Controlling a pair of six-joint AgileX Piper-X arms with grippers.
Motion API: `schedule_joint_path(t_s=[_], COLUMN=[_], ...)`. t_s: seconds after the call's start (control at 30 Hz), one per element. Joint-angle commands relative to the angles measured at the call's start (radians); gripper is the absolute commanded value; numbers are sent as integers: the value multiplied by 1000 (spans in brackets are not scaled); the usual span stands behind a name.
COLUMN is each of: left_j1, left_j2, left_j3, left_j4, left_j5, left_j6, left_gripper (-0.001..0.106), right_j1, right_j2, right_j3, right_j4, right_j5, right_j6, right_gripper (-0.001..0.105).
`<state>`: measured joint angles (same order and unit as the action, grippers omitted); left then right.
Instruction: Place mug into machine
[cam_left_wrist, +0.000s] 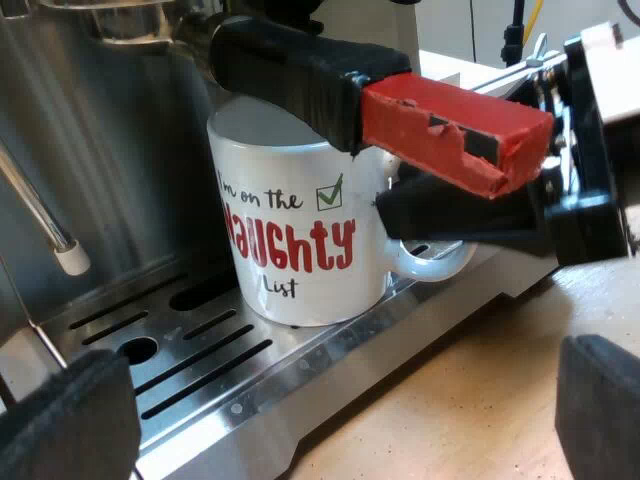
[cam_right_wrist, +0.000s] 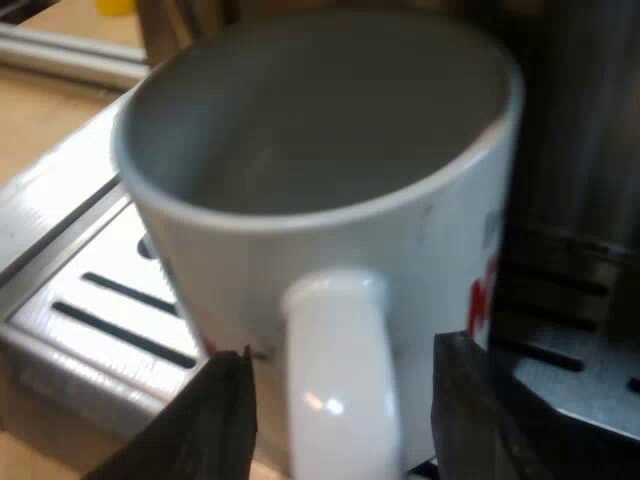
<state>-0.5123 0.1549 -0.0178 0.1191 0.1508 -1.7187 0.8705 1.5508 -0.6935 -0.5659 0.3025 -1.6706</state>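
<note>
While upright on slotted tray (cam_left_wrist: 262, 402), mug (cam_left_wrist: 300, 262)

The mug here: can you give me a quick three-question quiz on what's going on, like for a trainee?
1. True or false: the mug stands on the machine's drip tray.
2. What lies between the right gripper's open fingers? A) the mug's handle B) a tamper C) a steam wand.
3. Fill in: the holder's dark handle over the mug ends in ___.
Key: 1 true; 2 A; 3 red.
</note>
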Motion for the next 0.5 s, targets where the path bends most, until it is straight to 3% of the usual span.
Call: schedule_joint_path(t_s=[0.03, 0.3, 0.5], left_j1=[-1, -1, -1], left_j2=[0, 0, 0], left_j3=[-1, -1, -1], left_j4=[-20, -20, -20], left_j5=[3, 3, 3], left_j6=[-13, -13, -13], left_gripper=[85, 85, 85], right_j1=[1, 18, 18], right_j2=[-23, -35, -30], right_j3=[-1, 128, 143], right_j4=[-6, -113, -198], right_j5=[27, 23, 23], right_j6=[16, 16, 10], right_gripper=[44, 44, 44])
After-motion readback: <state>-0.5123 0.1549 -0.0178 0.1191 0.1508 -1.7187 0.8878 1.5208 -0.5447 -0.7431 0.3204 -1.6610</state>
